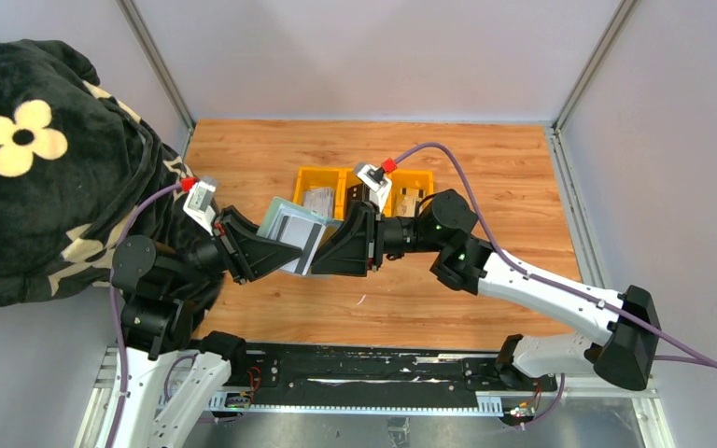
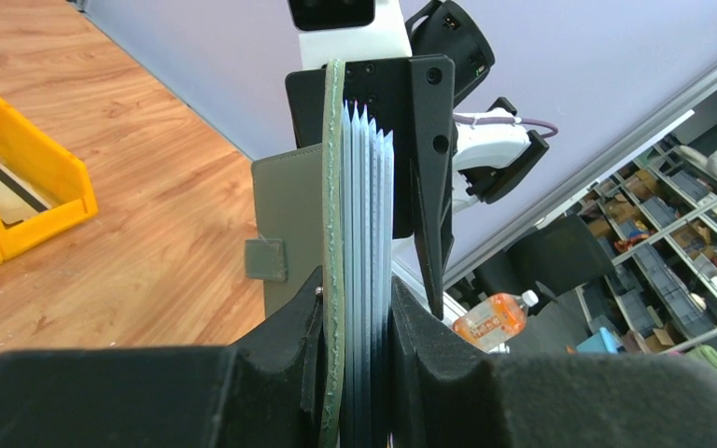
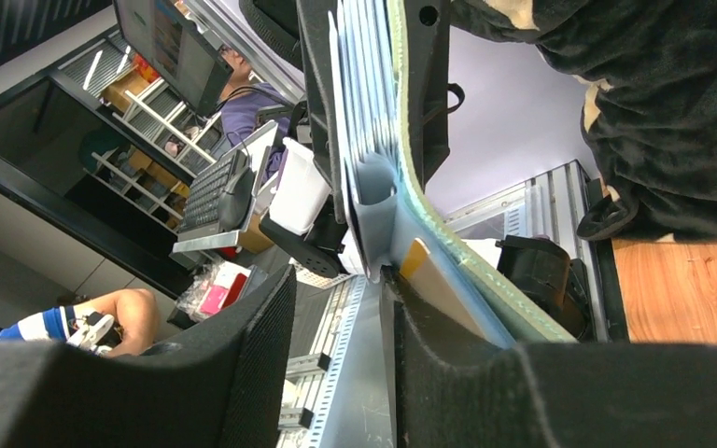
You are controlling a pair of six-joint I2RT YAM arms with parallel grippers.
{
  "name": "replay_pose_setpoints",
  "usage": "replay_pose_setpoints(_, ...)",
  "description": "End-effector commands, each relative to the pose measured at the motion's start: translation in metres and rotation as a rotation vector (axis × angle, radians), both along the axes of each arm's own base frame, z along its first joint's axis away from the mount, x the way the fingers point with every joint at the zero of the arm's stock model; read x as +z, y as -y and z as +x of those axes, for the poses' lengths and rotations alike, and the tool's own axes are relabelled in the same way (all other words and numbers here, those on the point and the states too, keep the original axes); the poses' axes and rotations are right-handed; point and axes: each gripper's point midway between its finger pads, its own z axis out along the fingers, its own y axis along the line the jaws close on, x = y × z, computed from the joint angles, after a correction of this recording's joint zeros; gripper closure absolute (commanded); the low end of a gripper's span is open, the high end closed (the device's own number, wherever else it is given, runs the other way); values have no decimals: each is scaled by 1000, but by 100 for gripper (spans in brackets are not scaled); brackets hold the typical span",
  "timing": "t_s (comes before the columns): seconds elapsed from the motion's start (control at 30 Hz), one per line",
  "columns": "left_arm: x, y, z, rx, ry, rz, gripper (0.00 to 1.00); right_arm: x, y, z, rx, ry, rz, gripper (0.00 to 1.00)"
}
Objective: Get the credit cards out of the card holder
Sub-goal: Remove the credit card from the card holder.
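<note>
The sage-green card holder (image 1: 291, 229) is held open in the air over the table, in front of the yellow tray. My left gripper (image 1: 285, 250) is shut on it. In the left wrist view the holder stands edge-on between the jaws, with its green cover (image 2: 333, 187) and pale blue pockets (image 2: 369, 215). My right gripper (image 1: 329, 254) is open at the holder's right edge. In the right wrist view (image 3: 336, 280) a pocket flap (image 3: 371, 219) hangs by its right finger (image 3: 467, 392). A beige card (image 3: 429, 280) lies against that finger's outer side, not between the jaws.
A yellow three-part tray (image 1: 344, 177) stands behind the grippers. It holds a grey card (image 1: 317, 201) on the left and a tan one (image 1: 411, 201) on the right. A black flowered blanket (image 1: 37, 168) fills the left side. Grey walls stand behind and at both sides.
</note>
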Motion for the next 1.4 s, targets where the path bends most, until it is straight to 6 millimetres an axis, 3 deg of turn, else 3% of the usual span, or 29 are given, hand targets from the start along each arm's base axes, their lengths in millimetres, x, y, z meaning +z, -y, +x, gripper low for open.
replay_pose_setpoints(0.0, 15, -1, -18, -33, 83, -11, 76, 16, -8, 10, -38, -18, 54, 62)
replay_pose_setpoints(0.3, 16, -2, -20, -38, 92, -13, 76, 27, -7, 10, -27, -37, 111, 100)
replay_pose_setpoints(0.43, 16, -2, -20, -35, 94, -12, 75, 26, -1, 8, -20, -43, 129, 100)
replay_pose_setpoints(0.67, 22, -2, -20, -37, 98, -19, 68, 7, 6, 3, -15, -44, 81, 100)
replay_pose_setpoints(0.8, 24, -2, -22, -37, 103, -22, 69, -1, 12, 2, -32, -42, 67, 100)
replay_pose_setpoints(1.1, 26, -2, -21, -30, 105, -25, 79, 2, 17, -4, -18, -21, 70, 100)
replay_pose_setpoints(1.37, 29, -3, -21, -24, 105, -29, 77, 2, 22, -3, -43, -29, 92, 100)
